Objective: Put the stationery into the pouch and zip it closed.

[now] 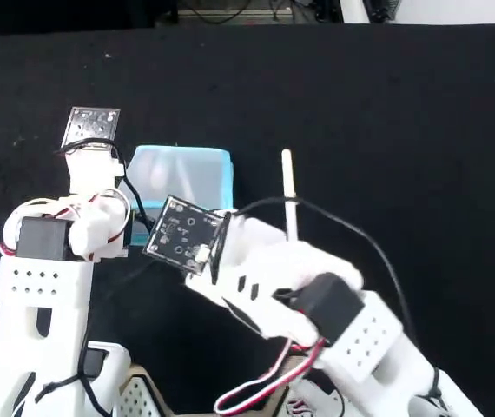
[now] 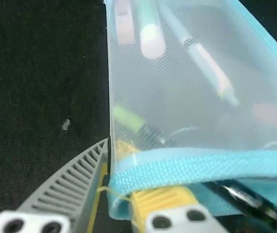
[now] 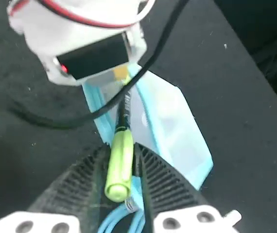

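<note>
Pinched by the right gripper (image 3: 122, 156), a green pen (image 3: 119, 167) noses at the mouth of the mesh pouch (image 3: 173, 121), its corner clamped by the left gripper (image 2: 114, 165); snagging the zipper (image 2: 201, 167) could tug it loose.

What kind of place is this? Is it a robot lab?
Probably a robot lab or workshop bench. Two white plastic robot arms with loose wires stand at a table covered in black cloth, holding a see-through blue-edged pouch and a green pen; more cables lie behind the table.

Pouch (image 1: 187, 174), white pen (image 1: 288, 187) on black table (image 1: 404, 104)
</note>
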Robot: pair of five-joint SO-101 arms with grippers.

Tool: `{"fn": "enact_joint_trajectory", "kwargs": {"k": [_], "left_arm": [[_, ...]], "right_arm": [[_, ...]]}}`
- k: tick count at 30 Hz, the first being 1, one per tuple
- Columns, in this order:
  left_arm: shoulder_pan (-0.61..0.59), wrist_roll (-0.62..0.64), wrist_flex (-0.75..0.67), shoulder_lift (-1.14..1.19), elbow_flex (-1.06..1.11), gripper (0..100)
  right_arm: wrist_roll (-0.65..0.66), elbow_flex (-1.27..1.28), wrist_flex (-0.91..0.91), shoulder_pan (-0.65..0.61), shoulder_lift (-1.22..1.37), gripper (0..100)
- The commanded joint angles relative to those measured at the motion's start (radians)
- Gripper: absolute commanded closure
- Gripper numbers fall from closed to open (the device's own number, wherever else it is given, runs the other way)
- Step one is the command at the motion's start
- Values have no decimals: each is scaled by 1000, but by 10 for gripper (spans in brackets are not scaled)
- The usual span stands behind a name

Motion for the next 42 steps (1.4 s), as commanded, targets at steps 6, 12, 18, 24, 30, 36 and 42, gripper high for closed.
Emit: {"fn": "enact_joint_trajectory", "kwargs": {"k": [6,12,18,24,30,36,42], "left_arm": [[8,-5,-6,9,2,970],[2,-5,-6,9,2,970],[2,-5,-6,9,2,970],[2,-5,-6,9,2,970],[2,-5,-6,9,2,970],[2,-5,-6,9,2,970],[5,-5,-6,9,2,970]], "right_arm": [[-14,111,-157,-21,8,984],[-60,217,-328,-21,4,982],[-77,186,-269,-21,-1,816],[-69,74,-109,-21,-1,739],[-69,-101,91,-18,-1,773],[-81,-243,190,224,-1,828],[-279,-260,143,554,71,854]]}}
